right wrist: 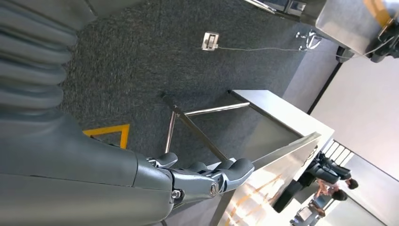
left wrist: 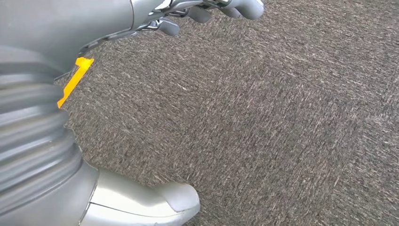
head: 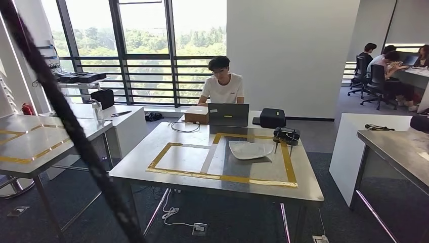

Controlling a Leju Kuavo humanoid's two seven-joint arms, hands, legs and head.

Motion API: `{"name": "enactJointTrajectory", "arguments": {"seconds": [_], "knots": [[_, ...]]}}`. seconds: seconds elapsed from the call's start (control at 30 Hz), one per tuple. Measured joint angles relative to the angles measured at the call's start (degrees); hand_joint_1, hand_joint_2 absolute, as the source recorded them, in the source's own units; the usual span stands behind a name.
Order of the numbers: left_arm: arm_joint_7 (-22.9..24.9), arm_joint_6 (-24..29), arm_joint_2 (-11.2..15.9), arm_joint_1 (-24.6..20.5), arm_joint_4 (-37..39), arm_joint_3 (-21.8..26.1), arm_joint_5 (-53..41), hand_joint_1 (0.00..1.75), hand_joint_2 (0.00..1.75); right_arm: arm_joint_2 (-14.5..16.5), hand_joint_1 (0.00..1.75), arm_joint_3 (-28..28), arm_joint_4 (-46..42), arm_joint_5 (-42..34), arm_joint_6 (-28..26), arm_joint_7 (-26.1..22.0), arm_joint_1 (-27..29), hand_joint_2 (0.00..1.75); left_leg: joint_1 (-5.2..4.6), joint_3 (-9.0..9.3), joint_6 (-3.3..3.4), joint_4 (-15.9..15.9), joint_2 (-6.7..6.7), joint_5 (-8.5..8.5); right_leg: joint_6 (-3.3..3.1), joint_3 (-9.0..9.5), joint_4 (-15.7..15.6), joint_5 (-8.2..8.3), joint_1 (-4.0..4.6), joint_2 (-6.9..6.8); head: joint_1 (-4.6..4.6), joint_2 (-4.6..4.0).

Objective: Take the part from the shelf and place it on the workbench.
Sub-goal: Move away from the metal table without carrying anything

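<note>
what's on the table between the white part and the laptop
In the head view, bare steel tabletop crossed by a strip of yellow tape lies between the white part and the laptop; nothing else sits there.

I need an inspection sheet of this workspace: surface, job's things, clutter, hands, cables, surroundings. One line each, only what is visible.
Surface: steel workbench marked with yellow tape rectangles.
Job's things: white curved part lies on the workbench inside the tape.
Clutter: grey open laptop, brown cardboard box, black case, small black device.
Hands: left hand and right hand hang over grey carpet, holding nothing.
Cables: white cable runs to a floor socket.
Surroundings: person seated behind the laptop; large windows.
</note>
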Motion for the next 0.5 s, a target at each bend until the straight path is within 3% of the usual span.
{"name": "enactJointTrajectory", "arguments": {"seconds": [0.13,0.5], "knots": [[0.87,0.48,0.2,0.36,-0.3,-2.22,1.27,0.0,1.75,0.37,0.0,1.54,1.0,0.41,-0.01,-0.02,1.24,1.75,0.03,-0.06,-0.18,0.0,-0.01,-0.11,-0.03,-0.03,0.01,-0.06,0.03,0.0,0.0,0.0],[6.51,-1.83,0.93,2.65,-1.96,-14.7,11.05,0.0,1.75,2.21,0.0,6.8,10.88,-4.44,1.04,3.0,2.94,1.75,0.01,-0.2,-0.15,0.03,-0.04,-0.14,0.01,-0.13,0.0,-0.07,-0.14,-0.02,0.0,0.0]]}}
